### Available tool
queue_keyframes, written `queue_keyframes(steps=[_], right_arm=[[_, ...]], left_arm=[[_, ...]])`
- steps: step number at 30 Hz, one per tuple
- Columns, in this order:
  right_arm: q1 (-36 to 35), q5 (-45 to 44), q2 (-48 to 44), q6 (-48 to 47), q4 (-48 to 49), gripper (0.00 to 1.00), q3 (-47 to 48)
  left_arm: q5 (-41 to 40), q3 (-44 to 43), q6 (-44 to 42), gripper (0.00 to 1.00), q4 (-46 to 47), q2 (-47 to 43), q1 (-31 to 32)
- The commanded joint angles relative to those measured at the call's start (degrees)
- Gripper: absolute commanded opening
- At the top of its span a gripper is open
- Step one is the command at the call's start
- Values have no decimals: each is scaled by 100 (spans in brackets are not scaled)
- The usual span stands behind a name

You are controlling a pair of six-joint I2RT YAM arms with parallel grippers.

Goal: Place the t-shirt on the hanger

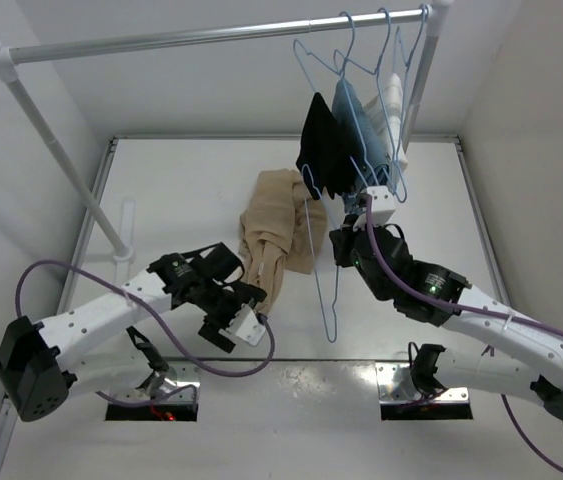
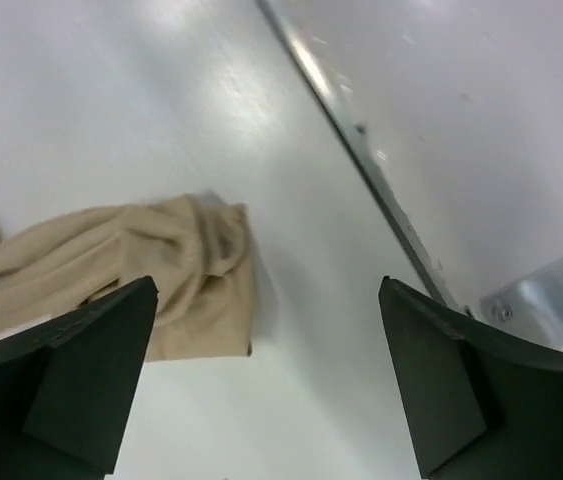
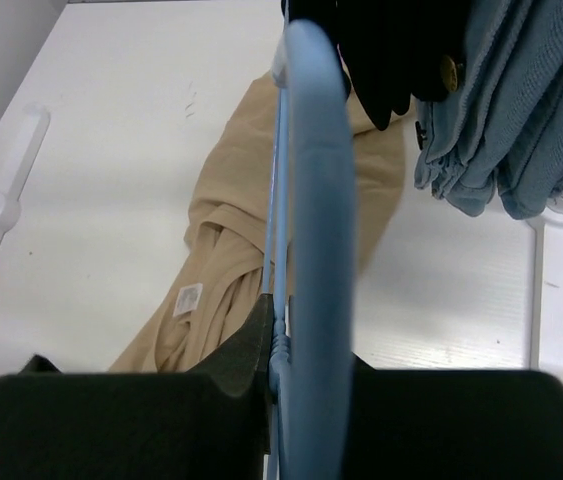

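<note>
Inspector: Right hand first, being closest to its wrist lens. Both dark fingers are pressed together on the wire of the hanger, which runs up that view as a blurred light-blue bar.

Clerk: Does the overhead view agree?

Inspector: It does. The right hand grips the hanger partway along one side of its frame. The frame is tilted, with one rounded corner pointing toward the arm bases. Whether that corner touches the bench cannot be told.

Clerk: And the left hand?

Inspector: Left hand is spread wide and holds nothing; bare bench shows between its fingers. Overhead, it sits just at the near end of the t-shirt. Contact between them cannot be judged.

Clerk: Location of the t-shirt?

Inspector: Bunched in a long tan heap on the bench, mid-surface, between the two hands. Its white neck label faces up in the right wrist view. From above, the hanger wire crosses the garment's right edge. The garment lies on the bench, not on the frame.

Clerk: Anything else to record?

Inspector: A metal rail spans the back. At its right end, beyond the right hand, hang a black garment, a blue garment and a white garment, each on a similar blue wire hanger.
</note>
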State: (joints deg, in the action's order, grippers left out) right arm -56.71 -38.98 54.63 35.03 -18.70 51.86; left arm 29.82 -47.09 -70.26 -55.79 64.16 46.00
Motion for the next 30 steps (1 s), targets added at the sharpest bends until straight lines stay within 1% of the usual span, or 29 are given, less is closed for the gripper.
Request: queue_keyframes(steps=[1, 2, 3, 4, 5, 6, 7, 8, 9, 10, 12, 14, 16, 17, 19, 21, 22, 27, 30], right_arm=[[11, -92, -67, 83, 42, 0, 9], [11, -40, -67, 83, -10, 0, 9], [11, -39, -67, 83, -11, 0, 9], [-42, -39, -67, 136, -11, 0, 9], [-42, -39, -67, 136, -11, 0, -43], [-42, 13, -67, 136, -11, 0, -44], [-42, 13, -67, 136, -11, 0, -44], [-42, 13, -67, 136, -11, 0, -44], [-42, 13, -119, 136, -11, 0, -44], [-42, 13, -119, 136, -11, 0, -44], [-42, 13, -172, 136, -63, 0, -96], [-42, 13, -224, 136, -64, 0, -158], [-42, 13, -286, 136, -12, 0, -210], [-42, 13, -339, 136, -11, 0, -211], [-42, 13, -339, 136, -11, 0, -263], [-42, -39, -339, 136, -11, 0, -264], [-42, -39, -339, 136, -11, 0, -264], [-42, 13, -339, 189, -64, 0, -264], [-42, 13, -339, 136, -2, 0, -264]], left_arm=[[393, -221, 1385, 97, 1213, -246, -248], [236, -222, 1966, 85, 2473, -246, -354], [8, -143, 2825, 76, 3051, -246, -520], [-238, -142, 3094, 67, 3535, -177, -574], [-754, -142, 3280, 56, 4201, -63, -574], [-994, -256, 3404, 47, 4356, 330, -574], [-1170, -387, 3570, 47, 4357, 586, -627], [-1476, -545, 3668, 50, 4357, 832, -627], [-1619, -782, 3808, 58, 4357, 1044, -627], [-1698, -836, 3879, 62, 4357, 1342, -627], [-1971, -776, 3879, 71, 4620, 1493, -627], [-2347, -775, 3713, 71, 4848, 1738, -688], [-2489, -915, 3485, 66, 4849, 2002, -802], [-2490, -1029, 3397, 64, 4736, 2143, -855], [-2490, -1416, 3247, 62, 4341, 2582, -1013], [-2552, -1740, 3194, 62, 4043, 2933, -1154], [-2552, -1794, 3194, 62, 4041, 3014, -1207], [-2377, -1795, 2869, 61, 3927, 3208, -1260], [-1956, -1795, 2807, 58, 3586, 3260, -1260]])
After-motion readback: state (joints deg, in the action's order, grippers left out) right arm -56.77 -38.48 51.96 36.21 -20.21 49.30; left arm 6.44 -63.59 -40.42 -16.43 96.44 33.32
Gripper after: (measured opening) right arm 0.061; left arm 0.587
